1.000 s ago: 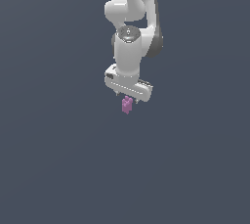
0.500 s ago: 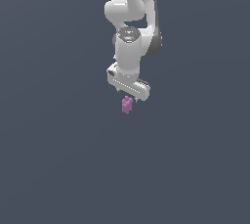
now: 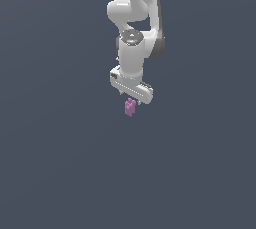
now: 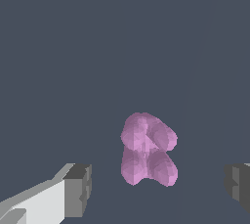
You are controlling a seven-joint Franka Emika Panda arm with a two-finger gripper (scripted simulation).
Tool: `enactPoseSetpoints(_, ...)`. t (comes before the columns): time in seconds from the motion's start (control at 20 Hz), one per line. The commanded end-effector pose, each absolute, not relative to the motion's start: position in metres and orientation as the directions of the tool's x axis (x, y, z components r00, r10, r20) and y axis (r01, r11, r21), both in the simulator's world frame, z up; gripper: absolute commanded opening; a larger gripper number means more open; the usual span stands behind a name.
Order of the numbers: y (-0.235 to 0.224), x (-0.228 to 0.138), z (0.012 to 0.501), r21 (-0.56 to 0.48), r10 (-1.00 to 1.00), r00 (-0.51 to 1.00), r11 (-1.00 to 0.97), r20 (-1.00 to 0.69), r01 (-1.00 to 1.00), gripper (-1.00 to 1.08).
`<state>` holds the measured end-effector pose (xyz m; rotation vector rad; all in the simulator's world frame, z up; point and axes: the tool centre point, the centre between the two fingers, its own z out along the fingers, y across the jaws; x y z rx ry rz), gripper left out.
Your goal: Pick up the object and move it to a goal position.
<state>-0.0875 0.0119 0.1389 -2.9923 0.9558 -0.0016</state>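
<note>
With the tool (image 4: 156, 184) spread wide and its fingers either side of the pink-purple object (image 4: 148, 149), which lies on the grey worktop (image 3: 60, 163) just below it, a lopsided closure could nudge the lumpy piece sideways and miss the grip.

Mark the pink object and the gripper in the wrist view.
pink object (image 4: 148, 150): wrist view, middle of its lumpy body.
gripper (image 4: 158, 186): wrist view, gap midway between the two grey fingertips, which stand apart.

Even flat simulator lighting, dim slate backdrop, no cast shadows, no glare, sharp focus throughout
</note>
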Motion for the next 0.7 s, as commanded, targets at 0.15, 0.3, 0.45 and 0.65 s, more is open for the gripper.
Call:
enactPoseSetpoints(0.15,0.012,-0.089,0.115,0.000,-0.582,0.813,-0.813,0.000,-0.582,1.00)
enactPoseSetpoints(0.3,0.012,-0.089,0.103,0.000,-0.582,0.813,-0.813,0.000,-0.582,1.00)
enactPoseSetpoints(0.45,0.012,-0.089,0.097,0.000,-0.583,0.813,-0.813,0.000,-0.583,1.00)
enactPoseSetpoints(0.65,0.012,-0.088,0.096,0.000,-0.583,0.813,-0.813,0.000,-0.583,-1.00)
